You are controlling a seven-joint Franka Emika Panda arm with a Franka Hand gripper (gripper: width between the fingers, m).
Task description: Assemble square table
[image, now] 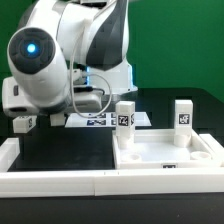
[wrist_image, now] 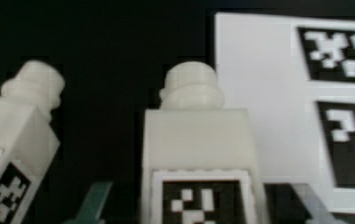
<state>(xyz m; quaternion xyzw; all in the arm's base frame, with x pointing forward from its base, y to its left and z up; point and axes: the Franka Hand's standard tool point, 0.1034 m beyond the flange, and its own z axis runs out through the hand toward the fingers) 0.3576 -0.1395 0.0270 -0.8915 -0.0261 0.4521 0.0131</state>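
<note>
- A white square plastic panel with a raised rim (image: pixel 165 152) lies on the black desk (image: pixel 60 150), at the lower right of the exterior frame.
- 2 white tagged block legs stand upright at its far edge, 1 here (image: pixel 125 116) and 1 here (image: pixel 183 112).
- Seen from the wrist, the fingers (wrist_image: pixel 99 200) flank a 3rd white peg-topped leg (wrist_image: pixel 200 140). They are partly apart, and I cannot tell if they pinch it.
- A 4th leg (wrist_image: pixel 23 130) lies just beside it, with the marker board (wrist_image: pixel 298 90) on the other side.

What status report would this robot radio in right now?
Gripper straddling one table leg, grip unconfirmed. Second loose leg beside it. Tabletop carries two upright legs. No obstruction seen.
</note>
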